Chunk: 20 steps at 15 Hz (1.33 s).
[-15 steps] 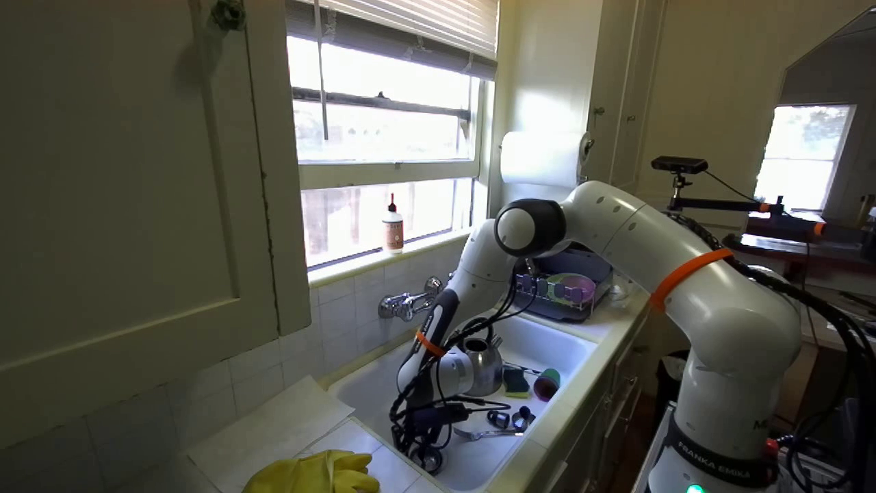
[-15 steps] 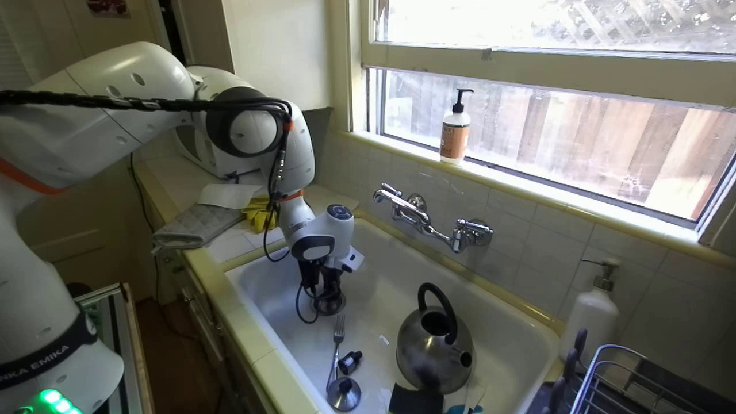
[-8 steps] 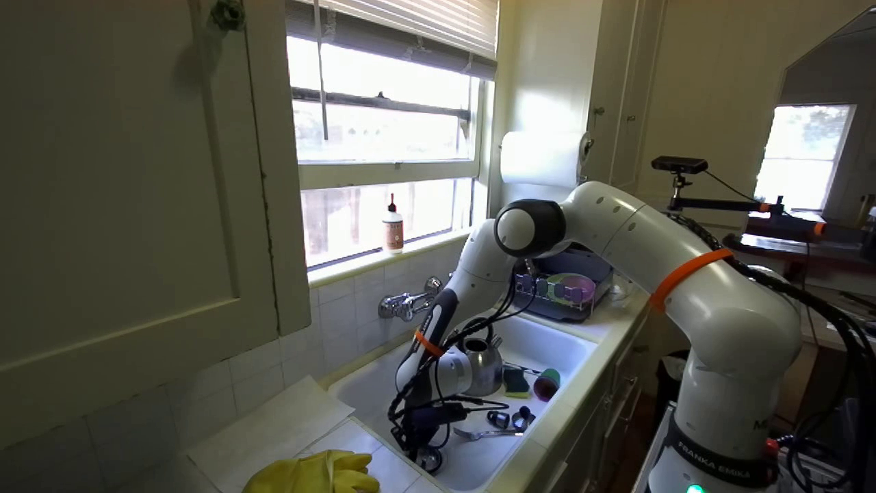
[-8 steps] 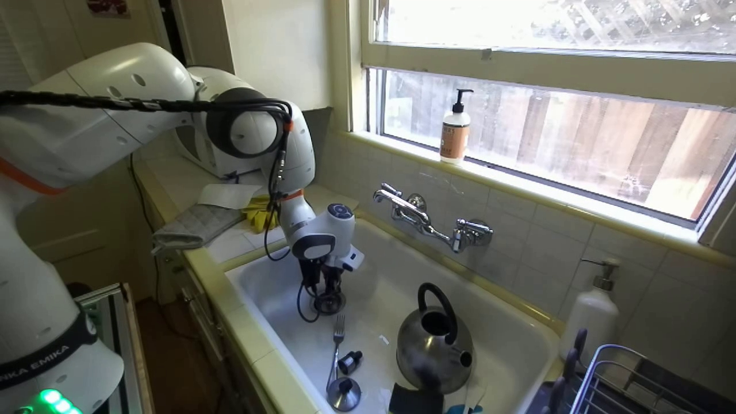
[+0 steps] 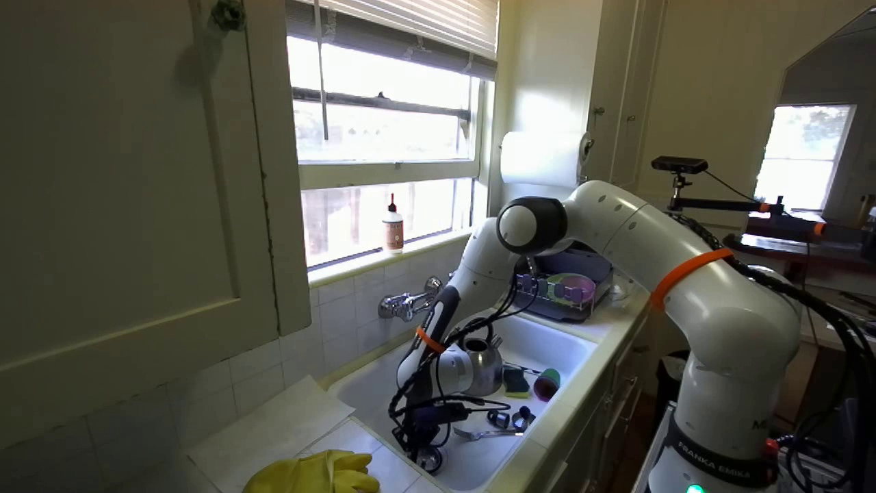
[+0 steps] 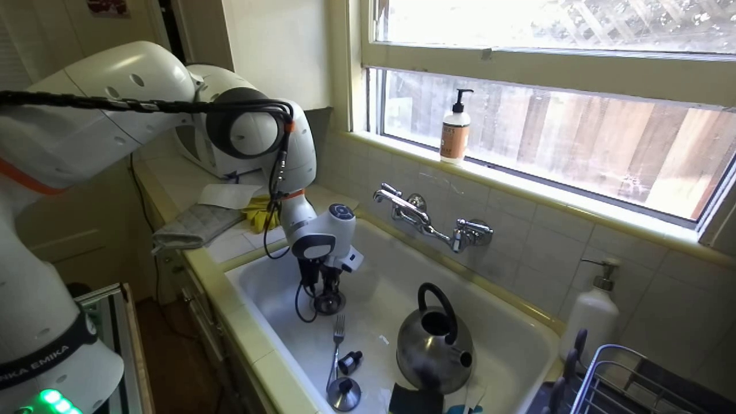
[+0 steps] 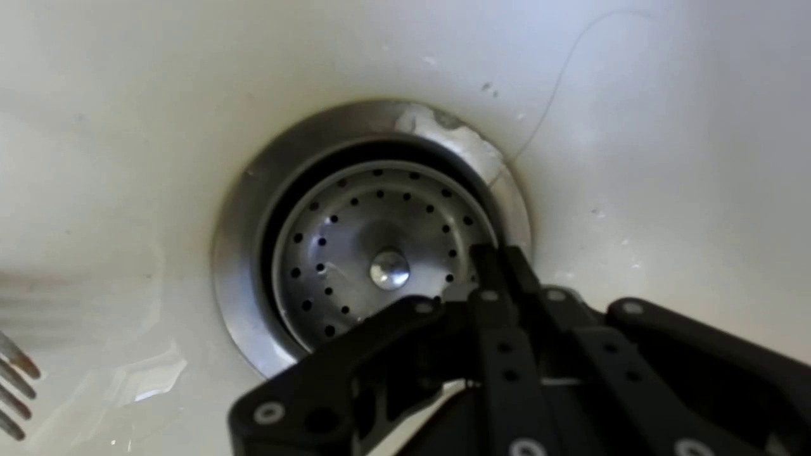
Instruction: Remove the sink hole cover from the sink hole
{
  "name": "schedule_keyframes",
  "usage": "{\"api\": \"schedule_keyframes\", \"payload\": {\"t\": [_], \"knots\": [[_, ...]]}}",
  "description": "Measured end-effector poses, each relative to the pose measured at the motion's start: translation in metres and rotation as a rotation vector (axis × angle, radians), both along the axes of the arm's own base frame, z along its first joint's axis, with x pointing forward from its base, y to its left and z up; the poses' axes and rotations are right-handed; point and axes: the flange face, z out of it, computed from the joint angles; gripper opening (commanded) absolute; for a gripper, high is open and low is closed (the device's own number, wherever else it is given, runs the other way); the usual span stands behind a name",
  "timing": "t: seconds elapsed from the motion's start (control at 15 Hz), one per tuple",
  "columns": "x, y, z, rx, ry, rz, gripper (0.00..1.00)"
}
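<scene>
The sink hole cover [image 7: 355, 259] is a round metal strainer with small holes and a central knob. It sits inside the steel ring of the sink hole [image 7: 236, 278], with its near right rim close to the ring. My gripper [image 7: 499, 248] has its fingertips together at that rim. One finger [image 7: 486, 269] is over the strainer's inside and the other is over the ring side. The rim runs in between the tips, so the jaws look shut on it; the exact contact is dark. In an exterior view the gripper [image 6: 330, 294] points down at the hole.
A fork [image 6: 337, 339], a small black bottle-like item [image 6: 349, 362] and a metal funnel-shaped piece [image 6: 344, 394] lie near the hole. A steel kettle [image 6: 428, 356] stands in the sink [image 6: 374, 310]. The faucet [image 6: 411, 213] is on the tiled wall. A yellow glove [image 5: 308, 472] lies on the counter.
The gripper fingers have come together at the hole, and more of the ring shows in an exterior view. The arm has moved only very slightly.
</scene>
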Motion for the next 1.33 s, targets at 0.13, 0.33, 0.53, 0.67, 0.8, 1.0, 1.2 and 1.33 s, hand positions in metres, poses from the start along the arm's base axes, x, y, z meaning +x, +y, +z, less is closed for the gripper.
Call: {"api": "schedule_keyframes", "payload": {"t": [0.13, 0.33, 0.53, 0.67, 0.8, 1.0, 1.2, 1.33], "knots": [[0.000, -0.002, 0.003, 0.006, -0.001, -0.006, 0.01], [0.000, -0.005, 0.010, 0.013, -0.002, -0.015, 0.01], [0.004, -0.008, 0.025, 0.017, -0.023, -0.022, 0.01], [0.007, -0.013, 0.038, 0.012, -0.046, -0.024, 0.01], [0.012, -0.017, 0.053, 0.004, -0.080, -0.024, 0.01], [0.020, -0.019, 0.070, -0.004, -0.122, -0.023, 0.01], [0.026, -0.020, 0.080, -0.010, -0.148, -0.018, 0.01], [0.027, -0.023, 0.081, -0.017, -0.161, -0.019, 0.01]]}}
